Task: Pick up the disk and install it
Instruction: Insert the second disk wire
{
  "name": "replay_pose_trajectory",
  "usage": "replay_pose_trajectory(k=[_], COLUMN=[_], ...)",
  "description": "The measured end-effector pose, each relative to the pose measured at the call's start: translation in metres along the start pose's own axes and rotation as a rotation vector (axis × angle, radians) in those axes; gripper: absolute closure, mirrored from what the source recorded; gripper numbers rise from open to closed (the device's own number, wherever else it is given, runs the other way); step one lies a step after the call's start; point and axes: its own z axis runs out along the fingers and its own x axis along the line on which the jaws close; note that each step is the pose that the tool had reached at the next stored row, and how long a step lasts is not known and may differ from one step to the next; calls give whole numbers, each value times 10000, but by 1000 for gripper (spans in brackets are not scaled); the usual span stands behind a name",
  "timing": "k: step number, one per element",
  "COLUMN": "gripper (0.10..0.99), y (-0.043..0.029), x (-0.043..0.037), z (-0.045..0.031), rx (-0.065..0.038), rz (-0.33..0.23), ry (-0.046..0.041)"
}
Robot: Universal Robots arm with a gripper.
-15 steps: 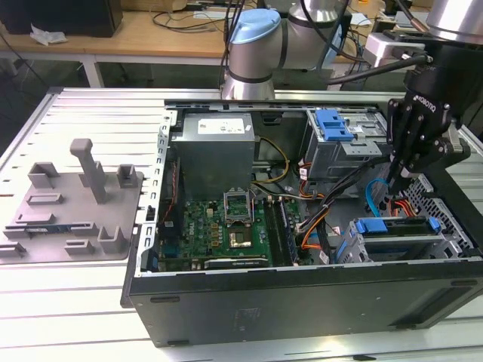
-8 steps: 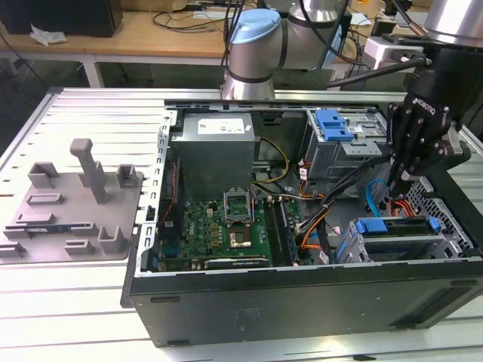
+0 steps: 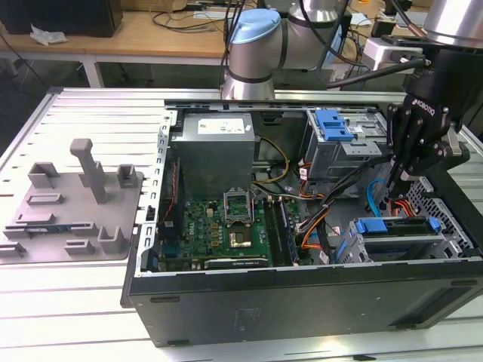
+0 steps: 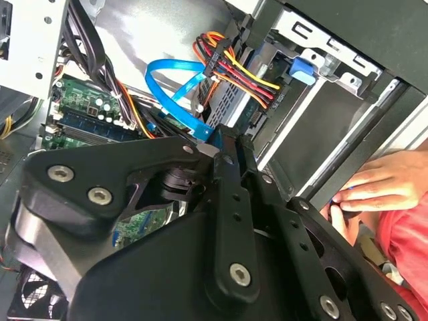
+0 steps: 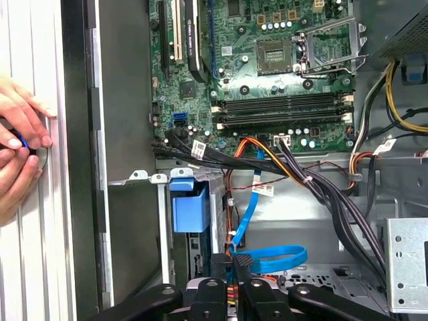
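The disk point(image 3: 398, 240), silver with a blue carrier bracket point(image 3: 381, 225), lies in the lower drive bay at the front of the open computer case on the exterior view's right. My gripper point(image 3: 398, 183) hangs just above and behind that bay, fingers shut together. In both wrist views the gripper's tips point(image 5: 238, 262) point(image 4: 219, 142) sit against the end of a looped blue data cable point(image 5: 271, 257) point(image 4: 170, 73); I cannot tell whether they pinch it. The carrier's blue tab point(image 5: 189, 210) point(image 4: 302, 69) shows beside the bay wall.
A grey fixture tray point(image 3: 72, 204) lies on the table at the exterior view's left. Inside the case are the motherboard point(image 3: 226, 226), power supply point(image 3: 219, 147), an upper drive cage with a blue latch point(image 3: 332, 124) and cable bundles point(image 5: 321, 187). A person's hands point(image 5: 20, 140) point(image 4: 374, 187) rest outside the case.
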Motion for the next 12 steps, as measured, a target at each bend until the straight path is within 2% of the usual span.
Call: replay_pose_trajectory(k=[3,6,7,10,12], gripper=[925,925,925,925,925], y=[-1,-5,-7,-10,-14], x=[18,99,125,197,241], z=[5,20,25,41,52], rx=[-1,-12,-17,-29,-35], rz=[-1,-4,-7,-10,-13], ry=[-18,-258,-389,-674,-812])
